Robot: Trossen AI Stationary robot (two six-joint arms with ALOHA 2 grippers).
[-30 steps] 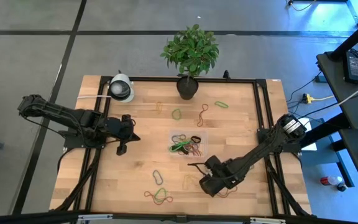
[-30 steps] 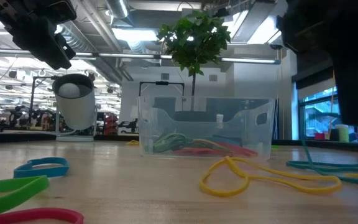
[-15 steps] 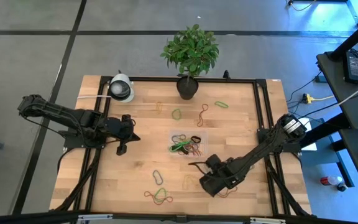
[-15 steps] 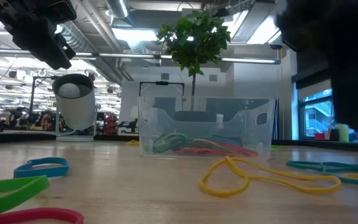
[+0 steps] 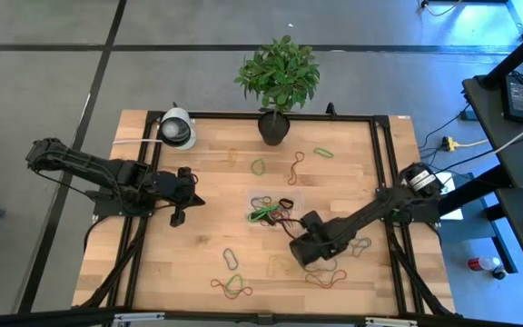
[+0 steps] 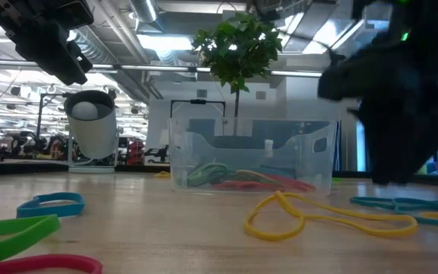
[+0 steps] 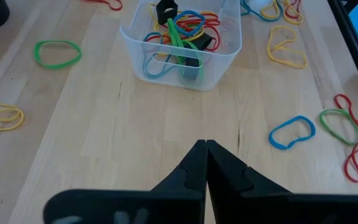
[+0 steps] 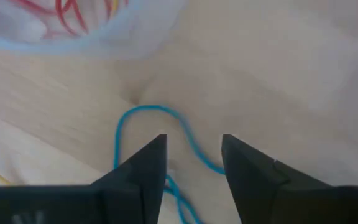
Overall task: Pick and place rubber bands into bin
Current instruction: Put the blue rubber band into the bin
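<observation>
The bin (image 5: 275,211) is a small clear tray at the table's middle, with several coloured rubber bands (image 7: 178,28) lying in it. More rubber bands lie flat and loose on the wood, such as a green one (image 5: 258,166) and a yellow one (image 6: 295,217). My right gripper (image 8: 193,140) stands open by the bin's near right corner, pointing steeply down. A blue rubber band (image 8: 149,107) on the table curves through the gap between its fingers; I cannot tell whether they touch it. My left gripper (image 7: 205,144) waits shut above the table, left of the bin.
A potted plant (image 5: 273,127) and a white dome camera (image 5: 178,130) stand at the far edge. Loose bands lie near the front edge: blue (image 5: 231,258), red and green (image 5: 234,286), orange-red (image 5: 327,277). A teal one (image 5: 360,245) lies beside the right arm. Black rails (image 5: 384,154) border the table.
My right gripper has moved toward the table's far edge, closer to the bin's near right corner, and has come down toward the wood. The teal band beside the right arm now shows from under it. The left arm has kept still.
</observation>
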